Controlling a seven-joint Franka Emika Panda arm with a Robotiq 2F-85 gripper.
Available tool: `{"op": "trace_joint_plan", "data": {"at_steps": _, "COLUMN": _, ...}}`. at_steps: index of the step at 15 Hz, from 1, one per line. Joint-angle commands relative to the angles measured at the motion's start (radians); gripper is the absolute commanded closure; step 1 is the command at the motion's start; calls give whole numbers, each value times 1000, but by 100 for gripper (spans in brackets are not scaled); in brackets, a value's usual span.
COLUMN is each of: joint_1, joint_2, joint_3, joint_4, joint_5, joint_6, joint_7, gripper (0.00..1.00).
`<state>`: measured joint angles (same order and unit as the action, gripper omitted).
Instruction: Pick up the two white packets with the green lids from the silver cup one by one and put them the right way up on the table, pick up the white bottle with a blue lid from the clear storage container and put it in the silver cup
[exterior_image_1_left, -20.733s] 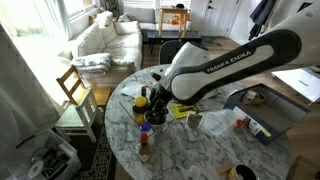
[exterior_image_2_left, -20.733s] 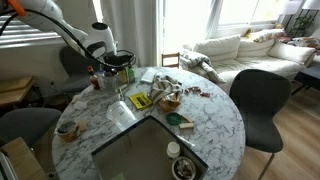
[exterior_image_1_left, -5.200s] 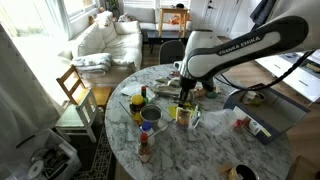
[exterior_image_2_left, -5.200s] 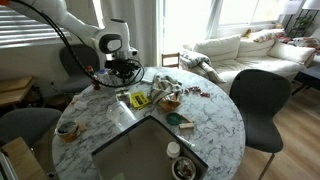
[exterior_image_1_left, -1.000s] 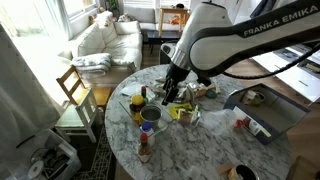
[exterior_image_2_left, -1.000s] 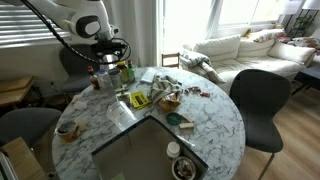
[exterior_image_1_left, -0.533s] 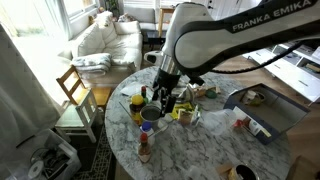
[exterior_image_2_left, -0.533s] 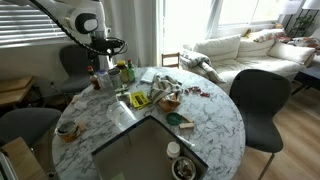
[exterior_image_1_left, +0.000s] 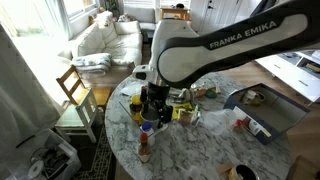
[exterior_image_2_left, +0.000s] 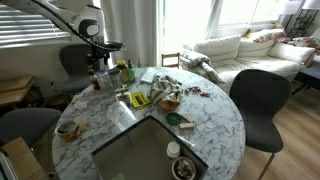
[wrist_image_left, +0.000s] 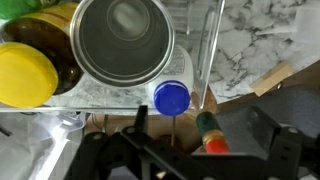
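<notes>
In the wrist view I look straight down into the silver cup (wrist_image_left: 120, 40), and its inside shows only bare metal. Just below it, the blue lid of the white bottle (wrist_image_left: 171, 97) stands behind the thin walls of the clear storage container (wrist_image_left: 205, 60). My gripper (wrist_image_left: 200, 135) hangs open above this cluster with nothing between its dark fingers (wrist_image_left: 138, 122). In both exterior views the gripper (exterior_image_1_left: 152, 104) (exterior_image_2_left: 101, 62) hovers over the bottles at the table's edge. What looks like a white packet with a green lid (exterior_image_2_left: 126, 72) stands beside them.
A yellow-lidded bottle (wrist_image_left: 25, 75) touches the cup's side. A green-and-red sauce bottle (wrist_image_left: 208, 130) lies below the jaws and shows again as a sauce bottle (exterior_image_1_left: 145, 148). On the marble table (exterior_image_2_left: 215, 125) are a brown bowl (exterior_image_2_left: 170, 100), yellow wrappers (exterior_image_2_left: 140, 100) and a large grey tray (exterior_image_2_left: 150, 150).
The arm has risen a little and shifted slightly above the bottle cluster at the table's edge. The jaws were partly closed before and are now fully open and empty.
</notes>
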<state>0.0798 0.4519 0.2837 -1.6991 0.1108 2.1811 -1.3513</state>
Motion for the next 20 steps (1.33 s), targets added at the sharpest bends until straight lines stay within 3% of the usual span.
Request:
{"op": "trace_joint_plan", "data": {"at_steps": 1, "joint_1": 16, "joint_2": 41, "joint_3": -3, "joint_4": 36, "joint_5": -25, "joint_6": -17, "joint_7": -83, "gripper": 0}}
{"op": "trace_joint_plan", "data": {"at_steps": 8, "joint_1": 29, "joint_2": 87, "joint_3": -5, "joint_4": 87, "joint_5": -27, "joint_6": -20, "joint_7": -121, "gripper": 5}}
{"op": "trace_joint_plan", "data": {"at_steps": 13, "joint_1": 29, "joint_2": 119, "joint_3": -6, "joint_4": 111, "joint_5": -25, "joint_6": -15, "joint_7": -127, "gripper": 15}}
{"op": "trace_joint_plan", "data": {"at_steps": 15, "joint_1": 31, "joint_2": 128, "joint_3": -9, "joint_4": 117, "joint_5": -32, "joint_6": -16, "joint_7": -125, "gripper": 24}}
{"op": "trace_joint_plan", "data": {"at_steps": 16, "joint_1": 30, "joint_2": 132, "joint_3": -8, "joint_4": 122, "joint_5": -32, "joint_6": -18, "joint_7": -127, "gripper": 35}}
{"op": "trace_joint_plan", "data": {"at_steps": 20, "joint_1": 31, "joint_2": 146, "joint_3": -11, "joint_4": 135, "joint_5": -42, "joint_6": -23, "joint_7": -126, "gripper": 59}}
